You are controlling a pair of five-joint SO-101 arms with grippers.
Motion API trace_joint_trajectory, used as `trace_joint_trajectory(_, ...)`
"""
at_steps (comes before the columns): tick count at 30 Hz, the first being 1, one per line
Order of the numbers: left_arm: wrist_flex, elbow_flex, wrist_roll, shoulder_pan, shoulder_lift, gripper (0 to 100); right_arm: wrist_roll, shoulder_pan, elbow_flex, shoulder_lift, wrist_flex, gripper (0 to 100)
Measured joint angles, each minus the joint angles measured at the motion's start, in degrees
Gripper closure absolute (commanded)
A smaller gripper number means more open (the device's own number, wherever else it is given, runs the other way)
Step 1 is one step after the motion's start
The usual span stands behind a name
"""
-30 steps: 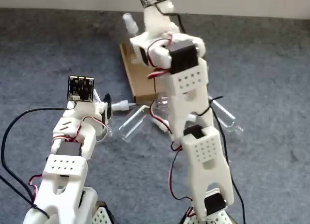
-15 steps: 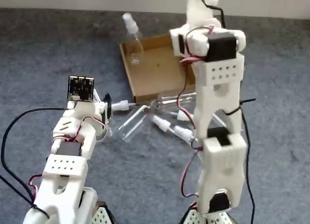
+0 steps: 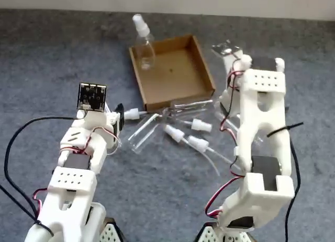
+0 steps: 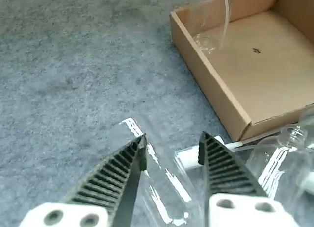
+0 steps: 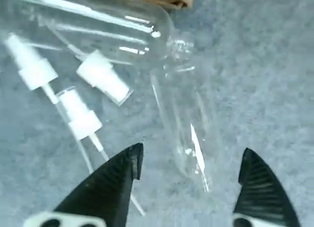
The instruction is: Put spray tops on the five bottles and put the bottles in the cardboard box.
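Observation:
The open cardboard box (image 3: 207, 69) lies at the table's far middle. One clear bottle with a white spray top (image 3: 142, 41) stands upright in its far left corner. Uncapped clear bottles (image 3: 144, 133) (image 3: 189, 106) lie on the carpet in front of the box, with several loose spray tops (image 3: 175, 133) among them. My left gripper (image 4: 171, 146) is open just above a lying bottle (image 4: 152, 188) and a spray top (image 4: 189, 156). My right gripper (image 5: 191, 161) is open over another lying bottle (image 5: 186, 134), holding nothing.
Grey carpet (image 3: 63, 54) covers the table. The right arm (image 3: 260, 111) stands tall just right of the box and hides part of the carpet there. Spray tops with long tubes (image 5: 78, 114) lie close to the right gripper. Cables trail by the left arm's base.
The right arm has swung from above the box to its right side and come down over the bottles lying there. The left arm has barely shifted.

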Motion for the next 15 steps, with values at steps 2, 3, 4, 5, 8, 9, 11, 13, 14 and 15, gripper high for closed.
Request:
trace_joint_trajectory(2,0.0,0.0,0.0,0.0,0.0,84,0.0,-0.1,0.0,2.8,-1.8,72.4)
trace_joint_trajectory(3,0.0,0.0,0.0,0.0,0.0,84,0.2,-0.2,0.0,4.1,-2.5,72.4)
trace_joint_trajectory(4,0.0,0.0,0.0,0.0,0.0,84,0.3,-0.2,0.0,5.2,-3.3,72.4)
trace_joint_trajectory(5,0.0,0.0,0.0,0.0,0.0,84,0.3,-0.2,0.0,6.3,-4.1,72.4)
trace_joint_trajectory(8,0.0,0.0,0.0,0.0,0.0,84,0.4,-0.2,0.1,9.2,-6.4,72.4)
trace_joint_trajectory(9,0.0,0.0,0.0,0.0,0.0,84,0.4,-0.2,0.1,10.1,-7.5,72.4)
trace_joint_trajectory(11,0.0,0.0,0.0,0.0,0.0,84,0.4,-0.2,0.1,11.8,-9.1,72.4)
trace_joint_trajectory(13,0.0,0.0,0.0,0.0,0.0,84,0.4,-0.2,0.1,13.5,-9.8,72.6)
trace_joint_trajectory(14,0.0,0.0,0.0,0.1,0.0,84,0.4,-0.3,0.1,14.4,-9.9,72.8)
trace_joint_trajectory(15,0.0,0.0,0.0,0.3,0.0,84,0.4,-0.4,0.1,15.3,-10.0,72.8)
